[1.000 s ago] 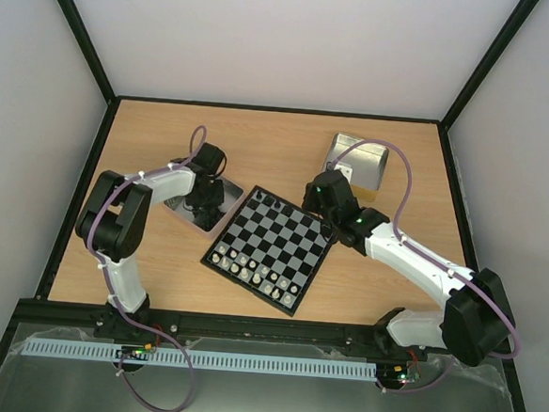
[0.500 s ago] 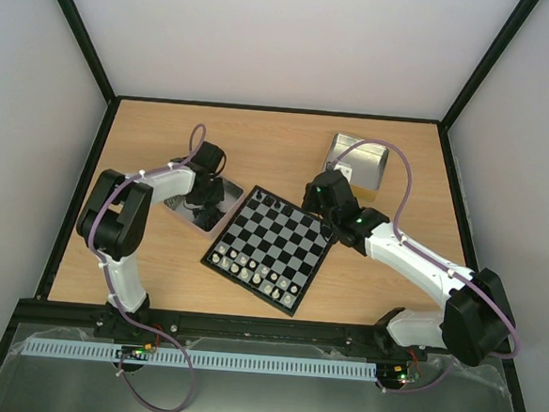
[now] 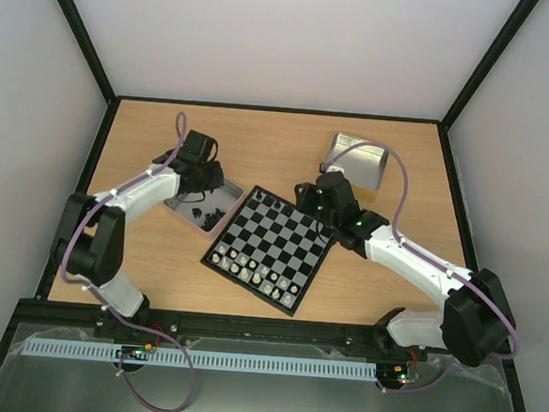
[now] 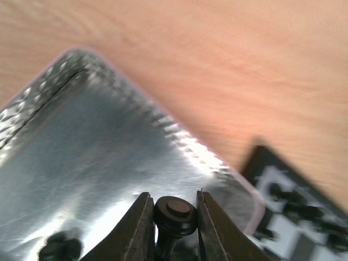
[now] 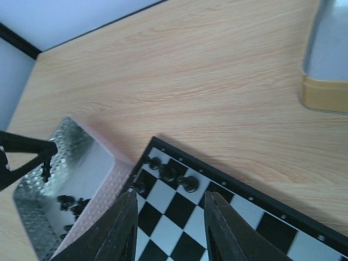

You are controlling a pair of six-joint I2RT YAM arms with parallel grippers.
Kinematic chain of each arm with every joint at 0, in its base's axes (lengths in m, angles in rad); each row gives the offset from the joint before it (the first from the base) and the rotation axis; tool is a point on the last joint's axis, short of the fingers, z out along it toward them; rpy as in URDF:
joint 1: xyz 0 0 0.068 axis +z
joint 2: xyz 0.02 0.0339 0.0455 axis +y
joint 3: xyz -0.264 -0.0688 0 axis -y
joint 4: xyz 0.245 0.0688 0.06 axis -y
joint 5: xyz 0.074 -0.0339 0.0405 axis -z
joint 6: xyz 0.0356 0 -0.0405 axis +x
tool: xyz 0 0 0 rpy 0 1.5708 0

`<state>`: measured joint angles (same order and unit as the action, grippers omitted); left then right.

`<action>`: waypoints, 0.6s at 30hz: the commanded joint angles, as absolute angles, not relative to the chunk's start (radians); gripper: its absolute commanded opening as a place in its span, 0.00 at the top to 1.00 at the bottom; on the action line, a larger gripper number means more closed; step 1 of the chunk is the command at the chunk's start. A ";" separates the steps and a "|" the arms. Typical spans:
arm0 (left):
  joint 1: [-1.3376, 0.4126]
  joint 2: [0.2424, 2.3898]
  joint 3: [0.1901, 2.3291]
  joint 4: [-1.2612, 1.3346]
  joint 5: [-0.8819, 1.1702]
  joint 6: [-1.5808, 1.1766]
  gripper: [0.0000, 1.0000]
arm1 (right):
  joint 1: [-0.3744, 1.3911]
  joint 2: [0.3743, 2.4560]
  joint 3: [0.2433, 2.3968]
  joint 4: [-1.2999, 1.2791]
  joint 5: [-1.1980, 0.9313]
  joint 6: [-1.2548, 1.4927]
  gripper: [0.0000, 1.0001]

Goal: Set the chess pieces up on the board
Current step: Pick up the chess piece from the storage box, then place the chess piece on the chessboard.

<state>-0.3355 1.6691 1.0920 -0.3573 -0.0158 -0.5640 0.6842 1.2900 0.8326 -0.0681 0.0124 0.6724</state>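
Black chess piece (image 4: 175, 213) clamped between left gripper (image 4: 173, 194) fingers, held over metal tray (image 4: 98, 141) just left of board (image 3: 270, 248). Loose black pieces (image 3: 208, 217) lie in tray end nearest board. Right gripper (image 5: 171, 193) spread, grasping nothing, hovers by board's far corner. Four standing black pieces (image 5: 168, 173) occupy squares at that far corner. Pale pieces (image 3: 251, 268) line board's near edge. Second metal tray (image 3: 358, 163) sits beyond board's far right side, apart from it.

board (image 3: 270, 248): black-grey checks | black chess pieces (image 5: 167, 173): few at far corner, others in tray (image 5: 81, 136)
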 commanded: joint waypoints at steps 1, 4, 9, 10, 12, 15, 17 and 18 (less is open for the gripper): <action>-0.330 1.545 1.094 -0.294 0.141 -0.653 0.88 | 0.681 1.257 0.814 0.063 -0.097 0.662 0.67; -0.330 1.477 1.055 -0.210 0.261 -0.770 0.87 | 0.692 1.264 0.813 0.132 -0.145 0.663 0.66; -0.330 1.398 0.943 0.044 0.445 -1.044 0.85 | 0.723 1.278 0.811 0.228 -0.182 0.670 0.57; -0.331 1.395 0.931 0.078 0.476 -1.089 0.85 | 0.729 1.283 0.810 0.248 -0.189 0.674 0.55; -0.336 1.386 0.898 0.171 0.525 -1.189 0.85 | 0.741 1.298 0.810 0.289 -0.206 0.683 0.52; -0.345 1.380 0.835 0.317 0.586 -1.361 0.85 | 0.756 1.334 0.823 0.335 -0.238 0.697 0.49; -0.354 1.373 0.793 0.405 0.598 -1.478 0.85 | 0.768 1.359 0.828 0.361 -0.254 0.707 0.48; -0.360 1.368 0.775 0.428 0.595 -1.518 0.85 | 0.773 1.367 0.829 0.372 -0.261 0.713 0.48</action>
<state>-0.3443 1.3991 0.8341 0.2058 0.5041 -1.2385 0.7509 1.3228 0.8200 0.2699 -0.2142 0.6903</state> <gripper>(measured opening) 0.197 0.519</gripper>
